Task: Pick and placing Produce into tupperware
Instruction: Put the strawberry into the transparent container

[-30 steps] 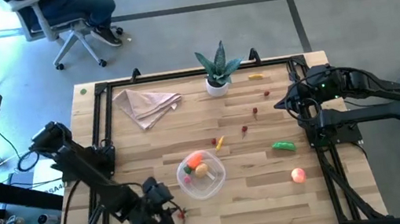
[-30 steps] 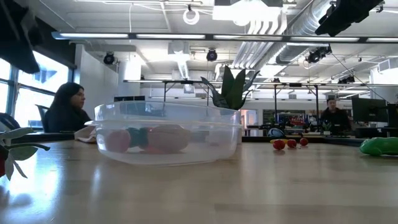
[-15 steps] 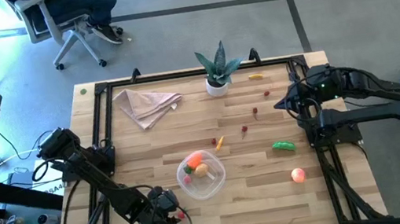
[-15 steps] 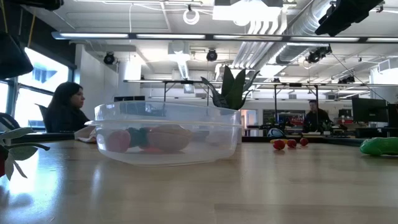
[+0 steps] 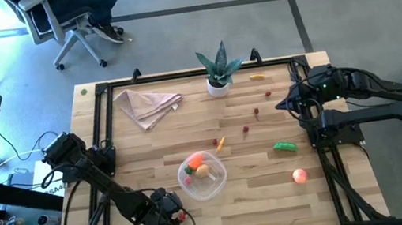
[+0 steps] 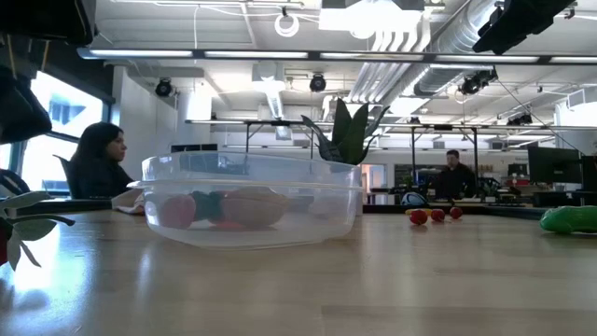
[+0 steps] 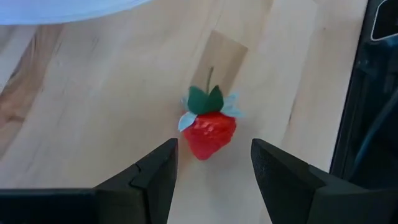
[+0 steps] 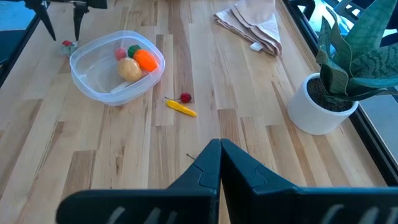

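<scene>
Left arm is stretched low along the table's [image 5: 277,197] near-left edge, elbow out past the frame rail, wrist bent down. Left gripper [image 7: 213,163] hangs over a red strawberry [image 7: 210,132] with green leaves, fingers [image 7: 155,171] spread part-way on either side of it, not touching, nothing held. Strawberry lies on bare wood just beside the tupperware [image 5: 203,175], off its near-left side; in the right wrist view it shows as a small red piece [image 8: 67,43] next to the tub rim.

Tupperware sits centre-near on the table and already holds an orange piece [image 8: 146,60], a tan round one [image 8: 129,70], a small green one and a pink one.

Still out on the wood: green cucumber [image 5: 285,146] and pink peach [image 5: 299,176] to the right, small yellow pepper [image 5: 221,144] and tiny red pieces [image 5: 246,130] mid-table, yellow banana [image 5: 257,77] at the far edge near the potted plant [image 5: 217,70]. Beige napkin [image 5: 147,104] far left.

Right arm is parked at the table's right edge, folded back over its base; right gripper [image 8: 221,152] fully closed, empty, raised above the wood.
</scene>
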You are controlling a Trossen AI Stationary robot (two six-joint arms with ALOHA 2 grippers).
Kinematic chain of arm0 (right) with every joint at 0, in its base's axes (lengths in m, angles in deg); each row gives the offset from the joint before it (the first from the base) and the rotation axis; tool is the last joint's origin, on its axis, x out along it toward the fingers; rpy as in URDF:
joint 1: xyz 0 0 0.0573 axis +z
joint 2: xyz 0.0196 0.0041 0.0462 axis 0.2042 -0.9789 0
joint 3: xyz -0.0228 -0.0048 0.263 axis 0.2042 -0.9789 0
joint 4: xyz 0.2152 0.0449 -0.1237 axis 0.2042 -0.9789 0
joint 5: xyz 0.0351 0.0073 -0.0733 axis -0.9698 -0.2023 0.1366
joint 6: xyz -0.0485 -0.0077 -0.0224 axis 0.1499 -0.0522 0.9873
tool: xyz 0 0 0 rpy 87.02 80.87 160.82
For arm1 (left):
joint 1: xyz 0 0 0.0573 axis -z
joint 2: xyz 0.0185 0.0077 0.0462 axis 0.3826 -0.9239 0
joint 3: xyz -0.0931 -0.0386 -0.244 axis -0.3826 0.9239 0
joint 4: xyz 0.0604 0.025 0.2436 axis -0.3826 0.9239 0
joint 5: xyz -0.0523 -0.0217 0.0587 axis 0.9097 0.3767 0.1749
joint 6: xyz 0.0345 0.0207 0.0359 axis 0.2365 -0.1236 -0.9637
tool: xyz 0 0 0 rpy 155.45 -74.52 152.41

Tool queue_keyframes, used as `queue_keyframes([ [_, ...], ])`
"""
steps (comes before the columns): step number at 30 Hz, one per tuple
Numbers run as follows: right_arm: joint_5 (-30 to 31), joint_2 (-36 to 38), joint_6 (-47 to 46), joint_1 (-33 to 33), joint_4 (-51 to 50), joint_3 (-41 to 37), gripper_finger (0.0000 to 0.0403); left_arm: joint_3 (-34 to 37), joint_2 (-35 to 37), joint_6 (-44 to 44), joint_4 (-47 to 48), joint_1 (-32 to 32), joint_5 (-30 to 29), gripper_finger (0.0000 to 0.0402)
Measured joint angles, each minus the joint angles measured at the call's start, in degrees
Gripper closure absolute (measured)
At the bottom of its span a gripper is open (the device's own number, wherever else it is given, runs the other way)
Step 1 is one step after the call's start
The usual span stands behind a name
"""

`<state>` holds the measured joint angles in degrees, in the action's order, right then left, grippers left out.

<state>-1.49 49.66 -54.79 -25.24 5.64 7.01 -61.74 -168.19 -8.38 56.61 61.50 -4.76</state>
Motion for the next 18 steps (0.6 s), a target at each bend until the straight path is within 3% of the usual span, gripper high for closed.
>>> queue_keyframes([
  [18, 0.0, 0.0, 0.0, 0.0, 0.0, 0.0, 0.0402, 0.0, -4.0, -3.3, -1.5, 0.0, -2.8, 0.0208],
])
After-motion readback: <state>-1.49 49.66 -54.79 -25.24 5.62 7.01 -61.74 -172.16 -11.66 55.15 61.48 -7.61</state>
